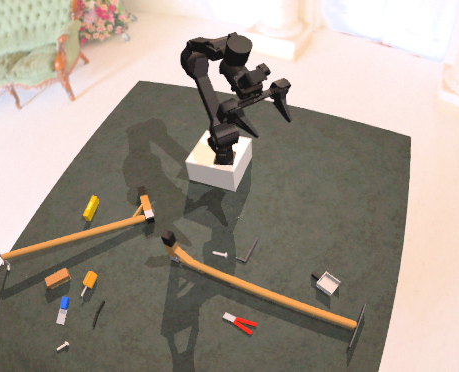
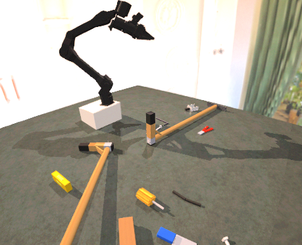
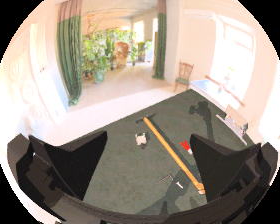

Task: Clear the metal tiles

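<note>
My gripper [image 1: 273, 128] [image 2: 153, 39] [image 3: 149, 134] is open and empty, high above the table near its base and touching nothing. A long tool with a wooden handle [image 1: 266, 291] [image 2: 185, 122] [image 3: 171, 151] lies right of centre in the top view. It has a thin wide dark blade [image 1: 362, 314] at one end and a black-tipped grip at the other. A second wooden-handled tool [image 1: 73, 237] [image 2: 87, 194] lies at the left with a pale thin crosswise head. A pale flat piece at the table edge in the wrist view may be the bench plate. Tiles and catch box cannot be made out.
A small pale tray [image 1: 328, 283], red pliers [image 1: 243, 323] [image 2: 205, 130], a bolt [image 1: 220, 254] and a hex key [image 1: 251, 251] lie around the right tool. A yellow block [image 1: 91, 208] [image 2: 62, 181], brown block [image 1: 57, 278], screwdriver [image 1: 90, 279] and blue-handled piece [image 1: 64, 303] lie around the left tool.
</note>
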Tool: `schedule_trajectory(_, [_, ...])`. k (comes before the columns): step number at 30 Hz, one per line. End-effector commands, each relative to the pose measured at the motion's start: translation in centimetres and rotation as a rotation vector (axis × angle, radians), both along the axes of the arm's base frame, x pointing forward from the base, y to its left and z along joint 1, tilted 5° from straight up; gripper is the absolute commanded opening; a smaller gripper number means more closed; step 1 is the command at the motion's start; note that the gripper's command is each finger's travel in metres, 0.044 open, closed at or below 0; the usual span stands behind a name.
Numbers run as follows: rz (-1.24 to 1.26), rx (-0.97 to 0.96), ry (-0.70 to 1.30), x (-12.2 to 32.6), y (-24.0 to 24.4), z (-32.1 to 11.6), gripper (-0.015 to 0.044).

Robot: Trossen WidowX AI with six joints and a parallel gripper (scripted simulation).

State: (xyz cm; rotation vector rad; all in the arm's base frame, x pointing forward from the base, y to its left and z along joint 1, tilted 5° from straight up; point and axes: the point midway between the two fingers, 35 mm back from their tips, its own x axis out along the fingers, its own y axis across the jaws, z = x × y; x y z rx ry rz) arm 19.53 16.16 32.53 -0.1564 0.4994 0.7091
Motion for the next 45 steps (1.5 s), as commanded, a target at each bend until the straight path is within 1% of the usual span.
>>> schedule_trajectory(1, [0.001,0.005,0.004,0.0,0.1,0.0,0.0440])
schedule_trajectory(18, [-0.004,0.001,-0.002,0.2,0.0,0.2,0.0440])
schedule_trajectory(45, [-0.203,-0.201,-0.216,5.7,-7.1,4.4,0.0440])
